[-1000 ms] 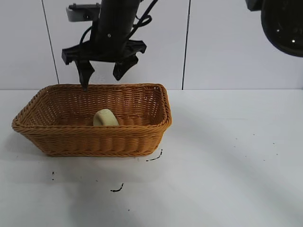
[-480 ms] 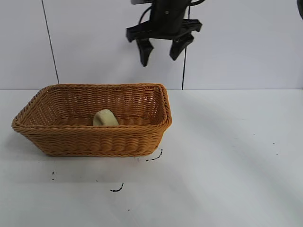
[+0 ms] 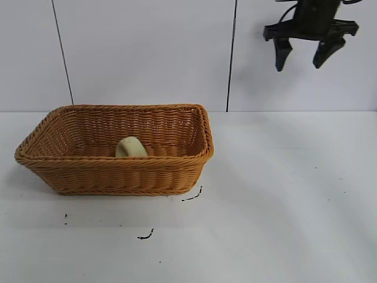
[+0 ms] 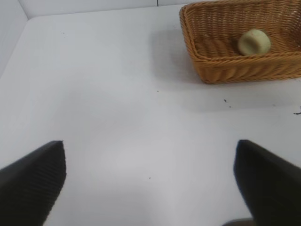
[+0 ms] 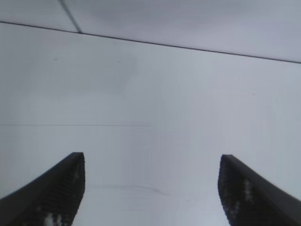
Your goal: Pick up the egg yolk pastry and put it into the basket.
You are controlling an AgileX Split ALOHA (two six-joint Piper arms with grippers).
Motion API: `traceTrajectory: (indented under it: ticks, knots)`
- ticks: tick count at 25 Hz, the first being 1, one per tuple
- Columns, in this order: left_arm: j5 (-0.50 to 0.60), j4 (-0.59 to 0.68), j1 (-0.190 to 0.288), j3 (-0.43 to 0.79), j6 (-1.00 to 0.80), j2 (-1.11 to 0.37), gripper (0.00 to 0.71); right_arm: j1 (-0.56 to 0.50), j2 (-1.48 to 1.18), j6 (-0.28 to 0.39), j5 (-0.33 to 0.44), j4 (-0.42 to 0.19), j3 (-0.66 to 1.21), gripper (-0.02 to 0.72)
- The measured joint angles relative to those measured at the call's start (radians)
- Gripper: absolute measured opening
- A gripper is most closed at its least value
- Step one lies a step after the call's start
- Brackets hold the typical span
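Note:
The pale yellow egg yolk pastry (image 3: 131, 147) lies inside the tan woven basket (image 3: 118, 171), near the middle of its floor. My right gripper (image 3: 298, 65) hangs high at the far right, well away from the basket, open and empty. In the right wrist view, the right gripper (image 5: 153, 157) shows only bare white table and wall between its fingers. My left gripper (image 4: 149, 146) is open over bare table, with nothing between its jaws. From there the basket (image 4: 235, 70) and the pastry (image 4: 254, 42) sit far off. The left arm does not show in the exterior view.
The white table (image 3: 283, 194) stretches wide to the right of the basket and in front of it. Small black marks (image 3: 191, 196) dot the surface near the basket's front corner. A white panelled wall (image 3: 147, 53) closes the back.
The right gripper has swung from above the basket's back rim up and across to the far right, staying open. The pastry and basket have not moved.

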Motion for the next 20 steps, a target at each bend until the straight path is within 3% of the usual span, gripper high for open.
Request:
traceTrajectory:
  ticks: [4, 11, 19, 20]
  knots:
    - [0.000, 0.000, 0.000, 0.000, 0.000, 0.000, 0.697, -0.054, -0.001, 0.000, 0.000, 0.043, 0.003, 0.563]
    - [0.000, 0.000, 0.000, 0.000, 0.000, 0.000, 0.697, -0.054, -0.081, -0.006, 0.000, 0.064, 0.128, 0.563]
    - [0.000, 0.000, 0.000, 0.000, 0.000, 0.000, 0.697, -0.054, -0.348, -0.006, -0.002, 0.065, 0.434, 0.563]
    - [0.000, 0.000, 0.000, 0.000, 0.000, 0.000, 0.697, -0.054, -0.450, -0.006, -0.002, 0.065, 0.544, 0.562]
